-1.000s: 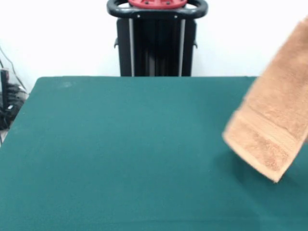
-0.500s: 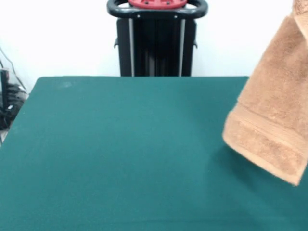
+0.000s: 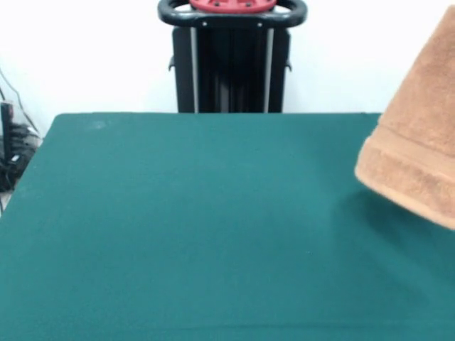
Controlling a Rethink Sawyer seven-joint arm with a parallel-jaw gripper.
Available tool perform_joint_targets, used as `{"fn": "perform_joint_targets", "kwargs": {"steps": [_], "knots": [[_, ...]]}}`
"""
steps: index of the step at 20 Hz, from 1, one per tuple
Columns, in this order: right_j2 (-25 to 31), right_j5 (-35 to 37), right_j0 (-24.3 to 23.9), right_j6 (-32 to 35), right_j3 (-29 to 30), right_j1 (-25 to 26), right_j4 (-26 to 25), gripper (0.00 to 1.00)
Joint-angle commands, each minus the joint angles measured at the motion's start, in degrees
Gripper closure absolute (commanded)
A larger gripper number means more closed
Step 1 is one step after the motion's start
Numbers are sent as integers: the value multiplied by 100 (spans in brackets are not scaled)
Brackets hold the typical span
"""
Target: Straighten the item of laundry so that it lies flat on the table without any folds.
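The light orange-tan terry towel hangs in the air at the right edge of the front view, above the dark green table. Its lower edge with a woven border band shows. Its upper part runs out of the picture at the top right, so what holds it is hidden. The towel casts a faint shadow on the table below it. The gripper does not show in this view.
The robot's black pedestal with a red top stands behind the table's far edge. Dark cables lie beyond the table's left side. A white wall is behind.
The hanging towel has swung and risen. Its lower edge has moved up and to the right, and it now hangs more level.
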Motion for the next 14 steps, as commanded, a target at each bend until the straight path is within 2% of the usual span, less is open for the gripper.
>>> {"fn": "perform_joint_targets", "kwargs": {"steps": [1, 7, 14], "knots": [[284, 795, 564, 339, 890, -530, 624, 100], [-469, 398, 1382, 877, 1046, -336, 347, 100], [-1961, 157, 2637, 1331, 752, 115, -267, 100]]}}
